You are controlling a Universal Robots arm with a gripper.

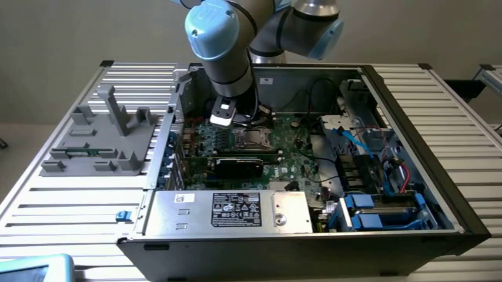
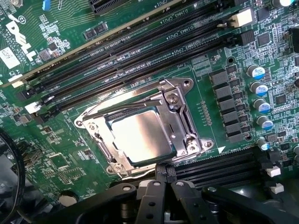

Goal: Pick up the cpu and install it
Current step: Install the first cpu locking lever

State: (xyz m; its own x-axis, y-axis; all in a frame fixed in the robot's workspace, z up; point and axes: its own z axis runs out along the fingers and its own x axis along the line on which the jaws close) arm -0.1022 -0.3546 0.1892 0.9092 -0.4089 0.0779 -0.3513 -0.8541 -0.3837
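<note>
The cpu point(image 2: 140, 135), a flat square chip with a silvery top, lies inside the metal-framed socket point(image 2: 180, 109) on the green motherboard point(image 2: 70, 56). In the wrist view my gripper point(image 2: 163, 173) is shut, its black fingertips pressed together just off the socket's edge, with nothing between them. In the exterior view the gripper point(image 1: 235, 120) hangs low over the motherboard point(image 1: 294, 158), just beside the socket point(image 1: 253, 138), inside the open computer case.
A grey plastic tray point(image 1: 102, 141) with upright posts stands at the exterior view's left on the slatted table. Black memory slots point(image 2: 140, 51) run beside the socket. A black card point(image 1: 243, 164), cables point(image 1: 353, 141), blue drive bays point(image 1: 384, 208) and the power supply point(image 1: 227, 208) fill the case.
</note>
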